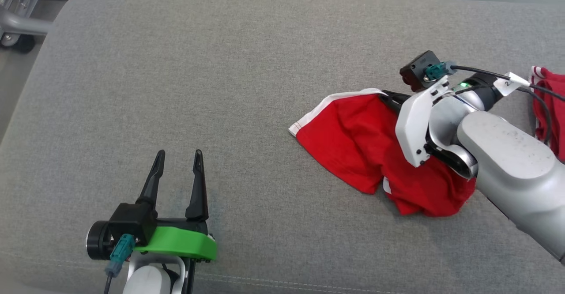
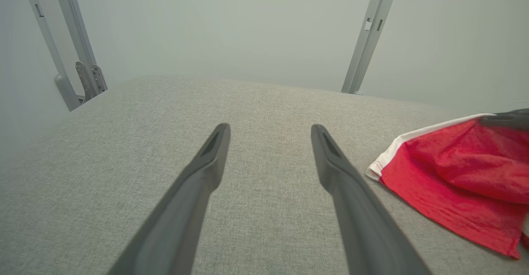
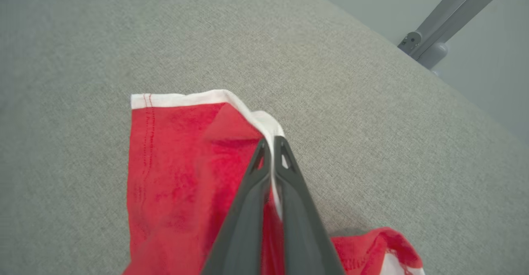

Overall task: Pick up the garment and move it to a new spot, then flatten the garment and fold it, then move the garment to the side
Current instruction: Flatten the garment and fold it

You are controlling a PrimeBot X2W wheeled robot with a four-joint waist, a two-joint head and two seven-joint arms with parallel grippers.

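Observation:
The garment (image 1: 357, 139) is red with a white hem and lies crumpled on the right half of the grey cushion (image 1: 220, 86). My right gripper (image 1: 388, 97) is at its upper edge. In the right wrist view its fingers are shut on the white hem of the garment (image 3: 182, 159), pinching the fabric at the gripper (image 3: 272, 143). My left gripper (image 1: 178, 155) stands open at the lower left, apart from the cloth, with nothing between its fingers (image 2: 210, 151). The garment's (image 2: 454, 163) corner shows at the right of the left wrist view.
A second red cloth (image 1: 549, 104) lies at the far right edge of the cushion, partly behind my right arm and its cables. Grey metal frame legs (image 2: 368, 35) stand beyond the cushion's far edge. The cushion's left half is bare fabric.

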